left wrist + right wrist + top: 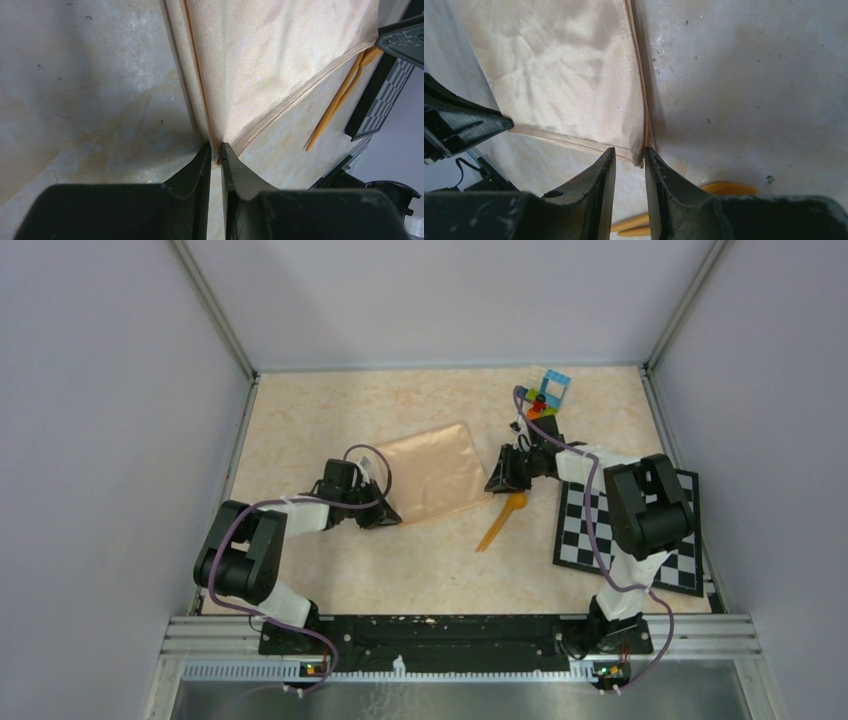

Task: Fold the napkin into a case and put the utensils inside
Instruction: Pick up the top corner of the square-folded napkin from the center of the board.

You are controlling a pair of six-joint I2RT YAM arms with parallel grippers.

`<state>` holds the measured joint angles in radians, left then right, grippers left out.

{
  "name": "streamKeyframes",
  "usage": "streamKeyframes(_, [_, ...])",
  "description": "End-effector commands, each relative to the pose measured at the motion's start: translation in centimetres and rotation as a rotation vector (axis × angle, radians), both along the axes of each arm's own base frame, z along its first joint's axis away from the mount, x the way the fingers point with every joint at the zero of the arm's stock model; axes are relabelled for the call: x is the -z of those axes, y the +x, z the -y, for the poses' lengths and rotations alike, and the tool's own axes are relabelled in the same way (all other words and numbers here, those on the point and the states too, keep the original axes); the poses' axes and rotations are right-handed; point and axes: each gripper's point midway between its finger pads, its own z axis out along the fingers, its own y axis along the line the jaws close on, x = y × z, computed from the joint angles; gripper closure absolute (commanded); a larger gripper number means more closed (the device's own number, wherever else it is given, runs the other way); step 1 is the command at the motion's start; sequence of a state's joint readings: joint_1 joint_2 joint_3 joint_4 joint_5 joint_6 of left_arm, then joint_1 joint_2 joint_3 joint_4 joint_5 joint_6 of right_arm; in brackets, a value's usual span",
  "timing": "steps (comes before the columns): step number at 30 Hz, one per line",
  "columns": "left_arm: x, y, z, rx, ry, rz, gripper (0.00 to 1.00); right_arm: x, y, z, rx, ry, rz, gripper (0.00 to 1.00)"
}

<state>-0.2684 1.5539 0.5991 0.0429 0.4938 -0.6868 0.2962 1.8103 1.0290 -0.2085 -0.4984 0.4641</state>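
The peach-tan napkin [430, 472] lies folded flat mid-table, a rectangle set at a slant. My left gripper [385, 515] is at its near left corner. In the left wrist view that gripper [216, 146] is shut on the napkin's [260, 60] corner, with the cloth pinched between the tips. My right gripper [497, 480] is at the near right corner. It [630, 150] stands open, with the napkin's [564, 75] corner tip just between the fingertips, against the right finger. The orange utensils [500, 523] lie together on the table just right of the napkin; utensils [335, 102] show past the hem and under the right gripper [729, 189].
A black-and-white checkered board [630, 530] lies at the right under the right arm. Multicoloured toy bricks [547, 392] stand at the back right. Grey walls enclose the table on three sides.
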Motion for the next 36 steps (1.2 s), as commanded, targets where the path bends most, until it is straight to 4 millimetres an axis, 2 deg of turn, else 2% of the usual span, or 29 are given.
streamKeyframes(1, [2.7, -2.2, -1.2, -0.007, 0.080, -0.082, 0.82, -3.3, 2.1, -0.5, -0.012, 0.019, 0.127, 0.71])
streamKeyframes(10, [3.0, -2.6, -1.3, -0.002, 0.079, -0.097, 0.83, -3.9, 2.4, -0.7, -0.020, 0.027, 0.144, 0.71])
streamKeyframes(17, [3.1, -2.8, -1.3, -0.003, 0.080, -0.103, 0.83, -3.6, 2.2, -0.6, -0.022, 0.011, 0.145, 0.73])
streamKeyframes(24, [2.9, -2.4, -1.1, 0.000, 0.065, -0.080, 0.83, -3.6, 2.5, -0.7, -0.027, 0.002, 0.158, 0.71])
streamKeyframes(27, [2.9, -2.4, -1.0, 0.000, 0.062, -0.081, 0.83, -3.6, 2.2, -1.3, -0.046, 0.016, 0.153, 0.76])
streamKeyframes(35, [2.9, -2.4, -1.0, 0.002, 0.059, -0.082, 0.84, -3.5, 1.5, -2.0, -0.069, 0.038, 0.139, 0.79])
streamKeyframes(36, [2.9, -2.4, -1.0, 0.001, 0.060, -0.083, 0.84, -3.4, 1.4, -2.1, -0.072, 0.038, 0.138, 0.82])
